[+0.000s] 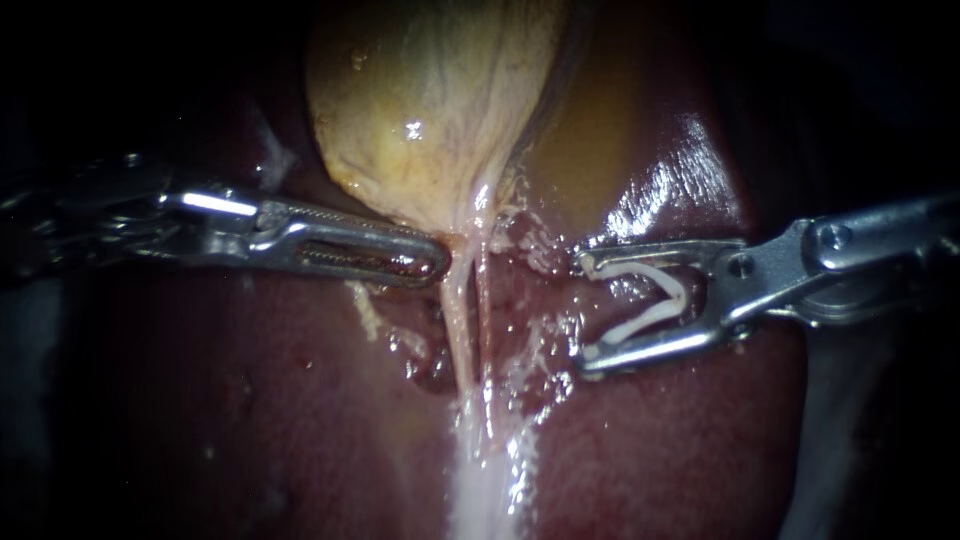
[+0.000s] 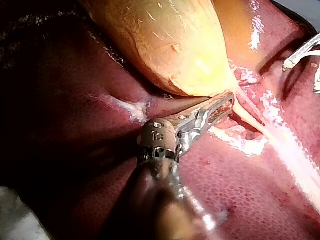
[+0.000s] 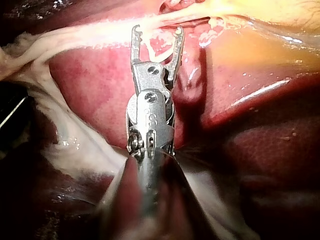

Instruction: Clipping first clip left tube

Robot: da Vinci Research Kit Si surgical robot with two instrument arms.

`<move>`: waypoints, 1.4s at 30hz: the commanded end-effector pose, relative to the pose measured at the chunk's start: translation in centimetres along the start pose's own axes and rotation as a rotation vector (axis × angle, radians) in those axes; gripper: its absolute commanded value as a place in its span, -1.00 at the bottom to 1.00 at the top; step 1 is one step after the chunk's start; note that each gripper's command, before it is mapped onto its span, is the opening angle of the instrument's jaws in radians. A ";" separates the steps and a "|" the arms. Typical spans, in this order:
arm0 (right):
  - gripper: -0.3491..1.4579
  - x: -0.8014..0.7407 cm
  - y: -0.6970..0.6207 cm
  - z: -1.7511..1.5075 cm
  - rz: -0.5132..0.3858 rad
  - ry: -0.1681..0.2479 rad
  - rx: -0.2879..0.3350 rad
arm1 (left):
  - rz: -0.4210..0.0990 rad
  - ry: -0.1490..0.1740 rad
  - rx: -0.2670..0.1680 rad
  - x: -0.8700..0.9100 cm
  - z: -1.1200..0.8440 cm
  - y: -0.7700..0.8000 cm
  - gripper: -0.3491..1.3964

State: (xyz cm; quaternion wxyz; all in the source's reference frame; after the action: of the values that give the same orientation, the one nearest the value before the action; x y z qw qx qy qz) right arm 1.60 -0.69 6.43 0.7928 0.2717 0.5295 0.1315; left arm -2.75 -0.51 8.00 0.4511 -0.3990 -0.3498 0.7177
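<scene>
Left instrument (image 1: 438, 266), jaws closed, apparently pinches gallbladder (image 1: 430, 100) neck for tension; right instrument (image 1: 585, 312), jaws spread wide, cradles open clip (image 1: 682, 297) short of left tube (image 1: 458, 322).

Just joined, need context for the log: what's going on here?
The right instrument holds an open white clip between its jaws. It points toward the left tube beneath the gallbladder but is short of it, so nothing is clipped yet. The left instrument, jaws together, has its tip at the gallbladder's neck. Everything lies on the liver.
</scene>
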 end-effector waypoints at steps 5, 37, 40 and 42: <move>-0.06 0.00 0.00 0.00 0.000 0.000 0.000 | -0.006 -0.001 -0.002 0.00 -0.05 0.05 -1.00; -0.07 -0.12 0.03 0.73 0.011 0.000 -0.019 | -0.038 0.049 0.003 0.19 -0.60 0.49 -1.00; -0.07 -0.19 0.04 0.91 0.016 0.000 -0.014 | -0.039 0.049 0.003 0.19 -0.59 0.49 -1.00; -0.07 -0.22 0.05 0.99 0.019 0.000 -0.008 | -0.039 0.051 0.006 0.19 -0.58 0.49 -1.00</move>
State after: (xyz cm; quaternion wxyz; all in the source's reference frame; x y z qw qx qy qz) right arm 2.46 -1.06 6.95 0.7923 0.2744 0.5257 0.1438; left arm -2.47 -0.42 7.27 0.4749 -0.4092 -0.3438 0.6992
